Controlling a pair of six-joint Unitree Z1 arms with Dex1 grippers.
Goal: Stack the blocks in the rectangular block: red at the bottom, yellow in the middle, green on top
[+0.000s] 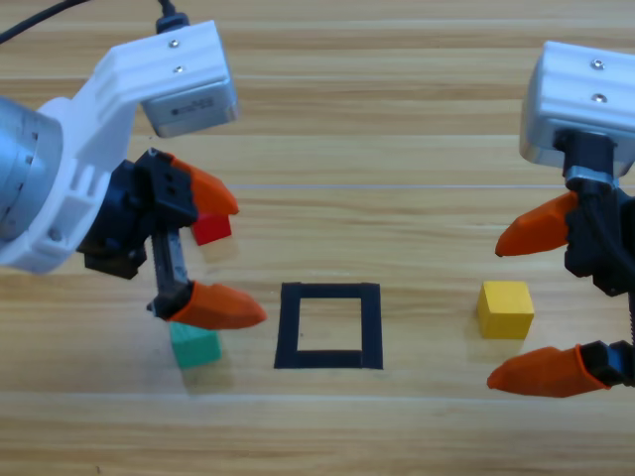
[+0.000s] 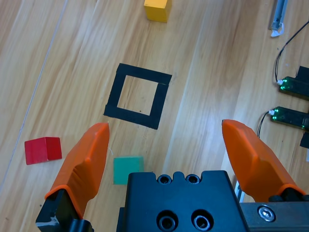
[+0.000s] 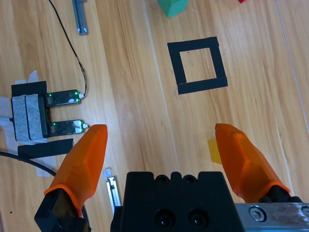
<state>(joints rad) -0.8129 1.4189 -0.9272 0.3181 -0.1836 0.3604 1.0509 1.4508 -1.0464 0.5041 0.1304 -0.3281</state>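
I hold the left gripper (image 1: 223, 253) wide open above the green cube (image 1: 211, 229) near the table's left edge; right gripper (image 1: 531, 304) waits open beside the yellow cube (image 1: 505, 309); tape rectangle (image 1: 328, 324) empty.

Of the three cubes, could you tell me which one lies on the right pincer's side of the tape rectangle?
The yellow cube; the red cube and green cube both lie left of the rectangle.
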